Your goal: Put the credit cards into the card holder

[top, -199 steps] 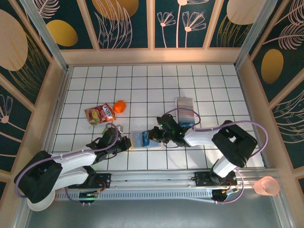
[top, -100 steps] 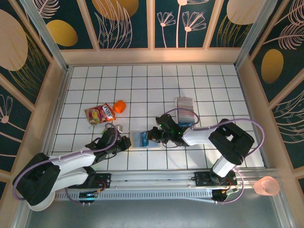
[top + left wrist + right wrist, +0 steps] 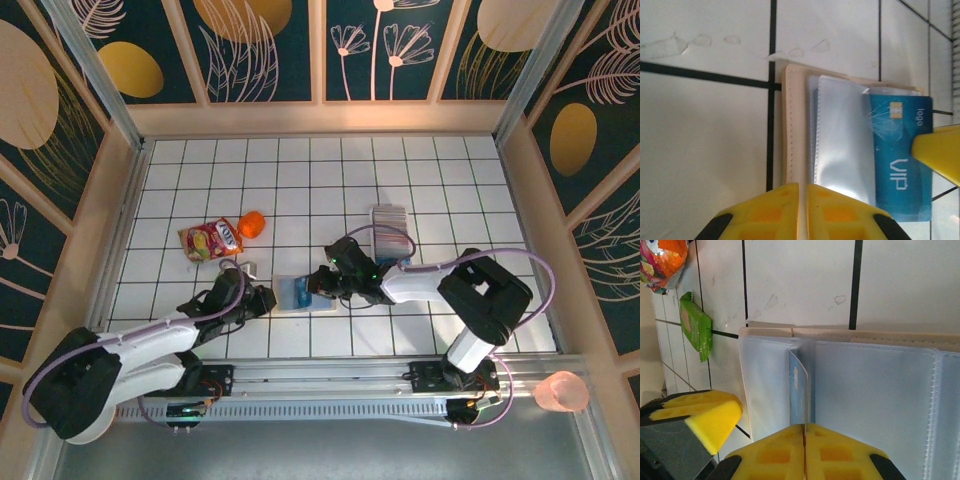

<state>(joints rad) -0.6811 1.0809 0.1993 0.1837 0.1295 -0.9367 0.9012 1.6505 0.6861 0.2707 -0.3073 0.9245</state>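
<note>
The beige card holder lies open on the tiles with its clear sleeves up. A blue credit card marked VIP sits partly inside a sleeve. My right gripper is shut on that card's near end, and the card runs edge-on out from between its fingertips into the holder. My left gripper has its tips almost together, a hairline apart, over the holder's beige left border. More credit cards lie stacked further right.
A white tray sits under the card stack. A colourful snack pouch and an orange object lie to the left, with a green packet near the holder. A pink cup stands outside the rail.
My right gripper has slid a little to the left with the blue card, further over the holder. The left gripper has stayed at the holder's left edge.
</note>
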